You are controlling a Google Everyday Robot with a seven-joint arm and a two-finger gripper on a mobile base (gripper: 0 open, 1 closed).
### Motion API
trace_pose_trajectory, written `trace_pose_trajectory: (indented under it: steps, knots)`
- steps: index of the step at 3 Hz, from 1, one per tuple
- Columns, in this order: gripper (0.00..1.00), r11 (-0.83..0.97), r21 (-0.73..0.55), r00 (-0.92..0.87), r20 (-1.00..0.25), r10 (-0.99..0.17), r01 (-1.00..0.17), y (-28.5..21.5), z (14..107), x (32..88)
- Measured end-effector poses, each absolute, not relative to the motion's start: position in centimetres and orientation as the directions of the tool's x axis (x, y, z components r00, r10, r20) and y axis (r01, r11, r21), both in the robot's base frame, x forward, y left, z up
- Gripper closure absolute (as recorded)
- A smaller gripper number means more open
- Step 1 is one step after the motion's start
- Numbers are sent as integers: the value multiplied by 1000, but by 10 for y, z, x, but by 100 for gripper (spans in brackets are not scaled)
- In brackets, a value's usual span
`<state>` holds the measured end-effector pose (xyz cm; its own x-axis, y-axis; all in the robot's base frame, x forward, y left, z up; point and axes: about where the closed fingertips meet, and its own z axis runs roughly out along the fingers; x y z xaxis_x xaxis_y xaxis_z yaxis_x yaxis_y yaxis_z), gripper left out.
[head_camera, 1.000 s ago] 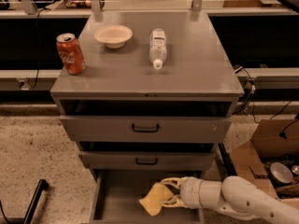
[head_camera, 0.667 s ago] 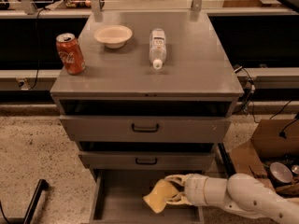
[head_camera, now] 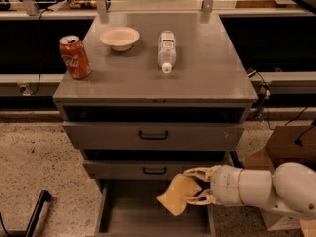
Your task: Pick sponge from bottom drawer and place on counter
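camera view: tool [head_camera: 191,186] pinches sponge [head_camera: 174,198] above open bottom drawer [head_camera: 143,217].

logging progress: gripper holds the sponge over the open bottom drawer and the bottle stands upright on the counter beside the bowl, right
Not quite: in the camera view the bottle lies on its side on the counter, beside the bowl. The rest is right: the gripper holds the sponge over the open bottom drawer.
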<state>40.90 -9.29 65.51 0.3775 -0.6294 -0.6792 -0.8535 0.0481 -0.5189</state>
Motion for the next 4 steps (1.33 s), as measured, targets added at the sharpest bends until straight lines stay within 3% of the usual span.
trace_pose_trajectory:
  steps: [2, 4]
  knots:
    - [100, -88, -457, 365, -564, -740, -885, -95, 768, 431]
    - [100, -70, -363, 281, -570, -772, -929, -137, 849, 497]
